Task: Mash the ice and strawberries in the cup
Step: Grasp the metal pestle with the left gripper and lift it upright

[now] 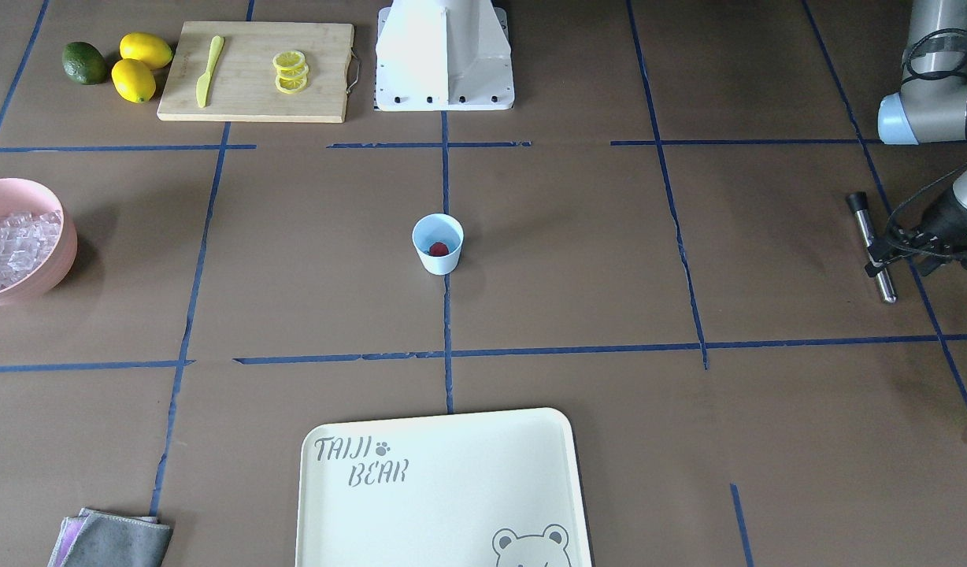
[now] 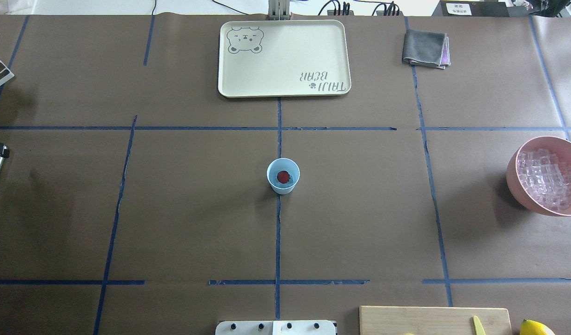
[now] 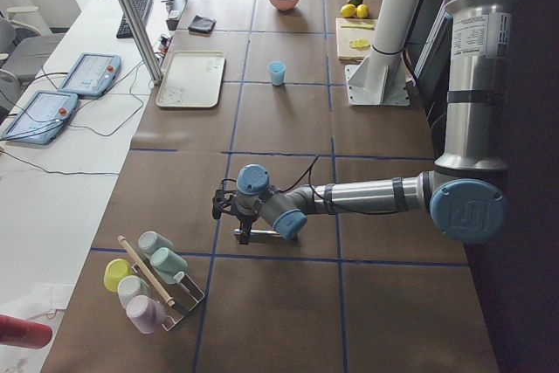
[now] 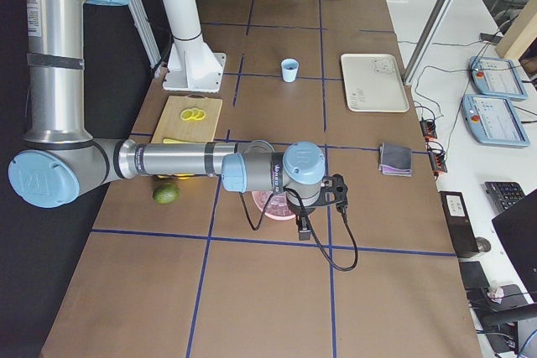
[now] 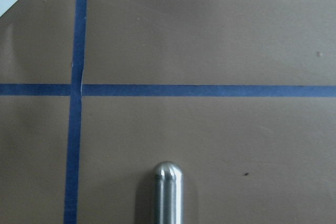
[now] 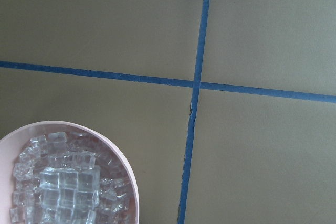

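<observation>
Cup [image 1: 437, 246]: pale blue, upright, at the centre of the front-facing frame on a blue tape line, well apart from both arms. Strawberry [image 1: 439, 250]: one red berry inside the cup, at its bottom. Ice [image 1: 11, 248]: clear cubes heaped in a pink bowl [image 1: 58, 272] at the left edge of that frame. Left gripper [image 1: 879, 261]: right edge, low over the table, black fingers at a metal rod [image 1: 872, 244]; cannot tell whether they clamp it. Its wrist view shows only the rod's rounded end, bottom centre. Right gripper [image 4: 303, 225]: lower middle of the right side view, above the pink bowl; its opening cannot be told. Upper left, front-facing frame: cutting board [image 1: 255, 102] bearing lemon slices [image 1: 290, 72] and a yellow knife [image 1: 209, 71], with two lemons [image 1: 133, 80] and a lime [image 1: 84, 63] beside it. Tray [image 1: 452, 488]: bottom centre. Grey cloth [image 1: 113, 539]: bottom left.
</observation>
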